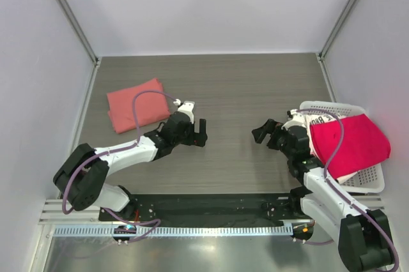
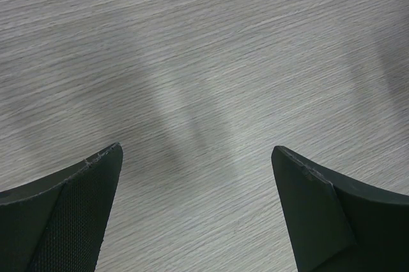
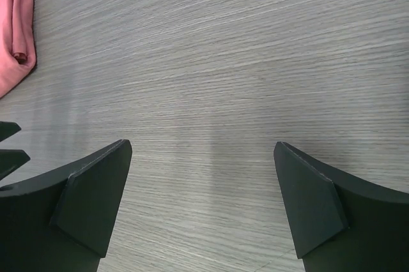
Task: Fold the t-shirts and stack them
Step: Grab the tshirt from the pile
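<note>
Right now the 2 grippers are wide open w/ nothing held: left gripper (image 1: 193, 133) and right gripper (image 1: 263, 133) are over the bare table (image 1: 236, 87), mid-scene. Salmon-pink shirt (image 1: 135, 105) lies folded at far left. Crimson shirt (image 1: 348, 141) is draped over the white basket (image 1: 374, 181) at right, w/ white printed shirt (image 1: 316, 119) peeking out at its far-left edge.

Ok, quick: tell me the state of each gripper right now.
Left gripper: open, holding nothing.
Right gripper: open, holding nothing.
</note>
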Motion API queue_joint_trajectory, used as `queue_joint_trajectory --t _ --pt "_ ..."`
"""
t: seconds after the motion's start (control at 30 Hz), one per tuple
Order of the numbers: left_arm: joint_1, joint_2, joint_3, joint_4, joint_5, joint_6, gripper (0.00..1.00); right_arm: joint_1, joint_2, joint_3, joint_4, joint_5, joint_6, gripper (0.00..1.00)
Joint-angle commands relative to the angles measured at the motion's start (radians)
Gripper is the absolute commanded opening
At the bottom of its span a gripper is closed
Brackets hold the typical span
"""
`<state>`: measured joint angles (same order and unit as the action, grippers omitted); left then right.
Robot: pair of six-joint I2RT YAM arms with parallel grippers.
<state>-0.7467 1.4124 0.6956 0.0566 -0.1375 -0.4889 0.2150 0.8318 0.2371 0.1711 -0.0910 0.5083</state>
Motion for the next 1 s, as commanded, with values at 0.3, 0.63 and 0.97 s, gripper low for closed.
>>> queue_joint_trajectory --t 0.3,0.63,0.97 --pt "-0.002 -0.036 0.012 0.031 -0.011 0.003 1.00 0.006 -0.138 0.372 -0.474 0.207 0.076 1.00" --pt "-0.002 -0.063 0.001 0.026 -0.022 0.003 1.00 0.004 -0.053 0.685 -1.090 0.957 0.346 0.99" --pt "-0.002 -0.056 0.007 0.023 -0.016 0.003 0.99 -0.233 0.157 0.691 -1.026 0.920 0.317 1.00"
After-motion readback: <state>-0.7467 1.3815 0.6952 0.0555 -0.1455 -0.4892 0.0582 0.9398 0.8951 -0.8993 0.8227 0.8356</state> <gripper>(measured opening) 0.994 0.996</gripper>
